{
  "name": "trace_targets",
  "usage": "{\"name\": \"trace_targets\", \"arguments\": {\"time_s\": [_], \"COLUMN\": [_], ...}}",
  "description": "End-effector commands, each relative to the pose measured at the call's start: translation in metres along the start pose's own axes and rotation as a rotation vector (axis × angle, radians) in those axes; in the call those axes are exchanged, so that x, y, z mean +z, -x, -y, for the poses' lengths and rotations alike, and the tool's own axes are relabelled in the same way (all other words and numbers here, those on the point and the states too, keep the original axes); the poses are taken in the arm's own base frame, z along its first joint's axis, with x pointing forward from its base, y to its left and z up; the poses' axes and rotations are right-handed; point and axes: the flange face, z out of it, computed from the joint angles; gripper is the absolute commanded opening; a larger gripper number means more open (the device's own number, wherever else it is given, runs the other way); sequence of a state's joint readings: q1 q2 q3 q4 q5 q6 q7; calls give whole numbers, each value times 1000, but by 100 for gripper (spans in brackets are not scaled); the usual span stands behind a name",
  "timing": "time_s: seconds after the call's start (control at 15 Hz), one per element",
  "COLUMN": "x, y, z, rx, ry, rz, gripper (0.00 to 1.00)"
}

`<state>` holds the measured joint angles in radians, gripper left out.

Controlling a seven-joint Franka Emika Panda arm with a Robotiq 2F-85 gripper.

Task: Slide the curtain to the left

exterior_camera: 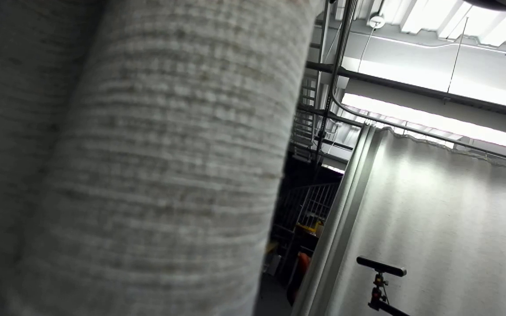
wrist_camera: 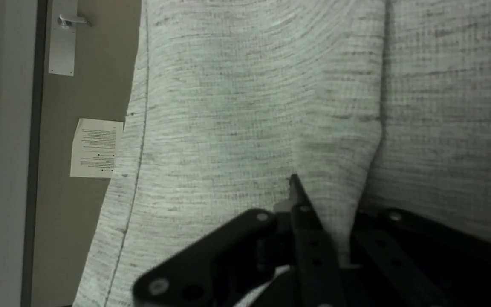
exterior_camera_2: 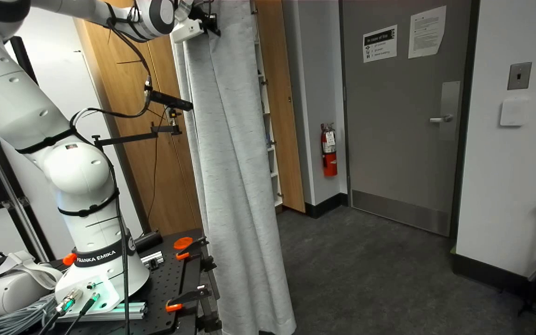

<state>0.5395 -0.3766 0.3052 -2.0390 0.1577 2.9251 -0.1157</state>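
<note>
One curtain, light-grey weave, hanging at 3 o'clock of one robot arm in an exterior view; likely soft, limp, light where held but dragging in its full drop; best gripped by a gathered fold. One gripper, pinching such a fold in the wrist view. Outward, at 3 o'clock: one fire extinguisher, one door; at 2 o'clock, two notices thereon.

curtain before cabinet | its fold in tool | papers on door | extinguisher beside door
</note>
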Motion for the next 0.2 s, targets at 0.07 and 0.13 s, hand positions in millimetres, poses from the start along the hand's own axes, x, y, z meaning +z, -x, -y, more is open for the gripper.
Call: {"name": "trace_targets", "arguments": {"time_s": [0.07,0.13], "x": [0,0], "y": [0,0], "z": [0,0], "rx": [0,0], "ry": [0,0], "rz": [0,0], "gripper": [2,2]}}
